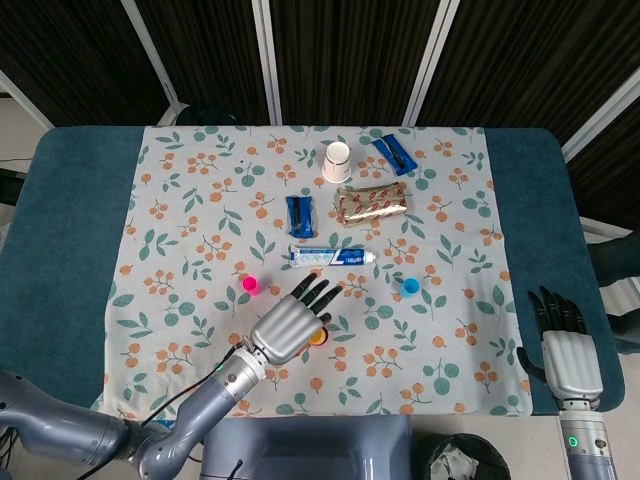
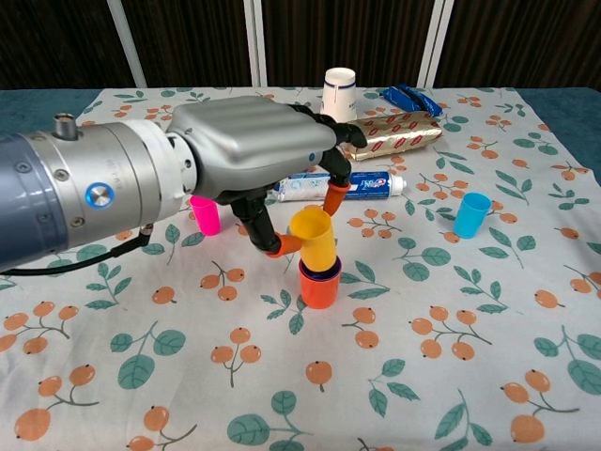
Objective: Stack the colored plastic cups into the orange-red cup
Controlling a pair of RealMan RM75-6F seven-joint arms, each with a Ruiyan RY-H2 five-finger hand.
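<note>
The left hand (image 2: 249, 155) pinches the yellow cup (image 2: 314, 239) between its thumb and a finger. The cup is right over the orange-red cup (image 2: 318, 285), and its bottom looks like it is just going into the mouth, where a purple cup (image 2: 320, 270) already sits. The yellow cup leans a little, with its top toward 11 o'clock. That lean could make trouble: I think the bottom edge may catch on the rim and not slide in, or a hard push down could knock the orange-red cup over. Letting go too soon could make the yellow cup tip out and roll on the bench (image 1: 70, 230). The pink cup (image 2: 205, 215) stands at 9 o'clock from the stack, partly behind the hand, so the arm could bump it when it pulls back. The blue cup (image 2: 470, 214) waits at 3 o'clock, well apart. The right hand (image 1: 567, 345) rests at the bench's 4 o'clock edge, holding nothing, fingers straight.
</note>
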